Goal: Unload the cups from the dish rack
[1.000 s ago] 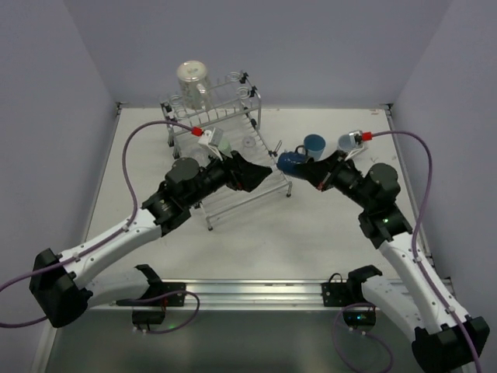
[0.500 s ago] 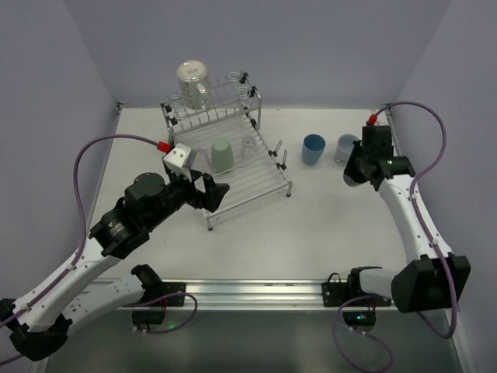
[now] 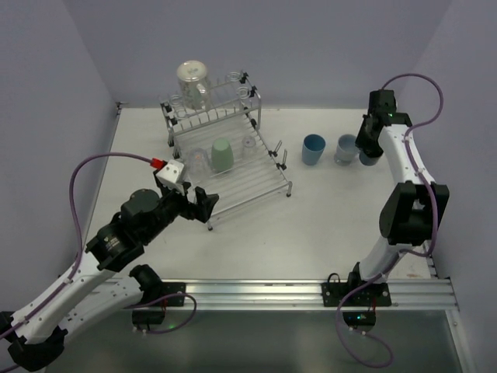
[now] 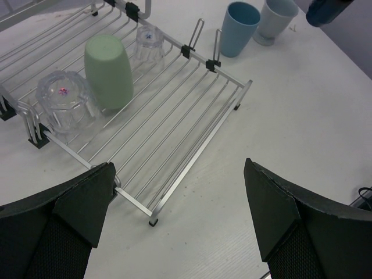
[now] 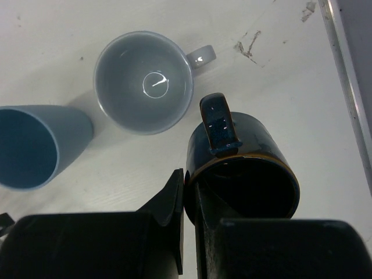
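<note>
Right gripper (image 5: 187, 181) moved rearward, pinching dark blue mug (image 5: 258, 142) rim, beside grey mug (image 5: 143, 81)

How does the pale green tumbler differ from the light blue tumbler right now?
The pale green tumbler sits on the silver wire dish rack; the light blue tumbler stands on the white table. The green one is upside down, closed base showing; the blue one is upright, mouth open. Both are plain, handleless and tapered.
</note>
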Tool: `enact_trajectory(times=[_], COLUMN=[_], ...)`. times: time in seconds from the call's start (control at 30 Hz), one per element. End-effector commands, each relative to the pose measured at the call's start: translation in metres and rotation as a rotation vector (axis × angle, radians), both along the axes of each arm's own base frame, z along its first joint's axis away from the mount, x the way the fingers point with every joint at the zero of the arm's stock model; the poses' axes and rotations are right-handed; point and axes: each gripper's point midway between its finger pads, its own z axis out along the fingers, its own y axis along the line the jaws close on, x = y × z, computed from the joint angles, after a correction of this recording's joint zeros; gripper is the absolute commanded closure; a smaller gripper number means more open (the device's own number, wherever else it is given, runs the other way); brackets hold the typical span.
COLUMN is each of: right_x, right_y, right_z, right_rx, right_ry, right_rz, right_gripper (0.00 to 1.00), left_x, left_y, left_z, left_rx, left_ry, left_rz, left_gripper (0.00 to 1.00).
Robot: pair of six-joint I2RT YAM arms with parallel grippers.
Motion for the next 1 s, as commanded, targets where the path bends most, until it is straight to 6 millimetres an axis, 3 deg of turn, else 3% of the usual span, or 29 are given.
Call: enact_trajectory(times=[0.0,0.3,0.63,0.8,0.97], right_x=[0.018,0.026,0.02,0.018,0.018], right_y=[-0.014,-0.025,-0.042,-0.046,-0.044], right_z=[0.002,-0.052,-0.085,-0.091,-0.102], right_rx=[-0.027,0.038,0.119,0.135,0.157], right_ry=[-0.003,0.08,0.101,0.105,0.125], right_rz=[0.007,-0.006,-0.033,-0.038,-0.04], right_gripper=[1.0,1.0,1.0,1.0,0.87], left_x=[0.005,0.01,0.014,0.017,0.018], left_y=[0.005,0.002,0.003,0.002,0.005], left_z=[0.002,-0.005,-0.01,-0.015,-0.015], left_rx=[0.012,0.033,0.051,0.069,0.075], left_ry=[-0.03,-0.009,-0.001,0.014,0.015], left_rz=[0.027,0.035,0.055,0.062,0.08], left_gripper=[0.0,0.0,0.0,0.0,0.0])
